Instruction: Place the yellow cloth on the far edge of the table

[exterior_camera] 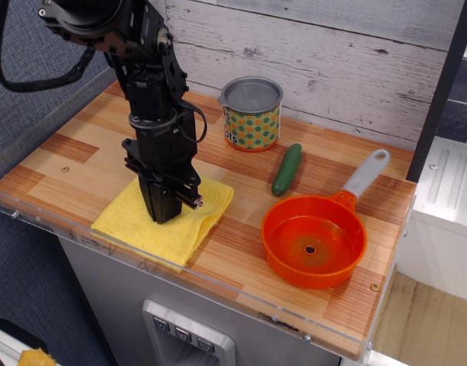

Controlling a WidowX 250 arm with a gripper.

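The yellow cloth (130, 221) lies flat at the near left edge of the striped wooden table (73, 164). My black gripper (169, 215) stands upright on the middle of the cloth with its tips pressed into the fabric. The fingers look drawn together on a pinch of cloth, and the cloth's right edge is slightly pulled in. The gripper body hides the middle of the cloth. The table's far edge runs along the whitewashed plank wall (332, 46).
A spotted tin can (252, 113) stands at the back by the wall. A green cucumber (287, 168) lies right of it. An orange pan (313, 240) with a grey handle (365, 174) sits at the near right. A clear plastic rim (218, 286) lines the table edges.
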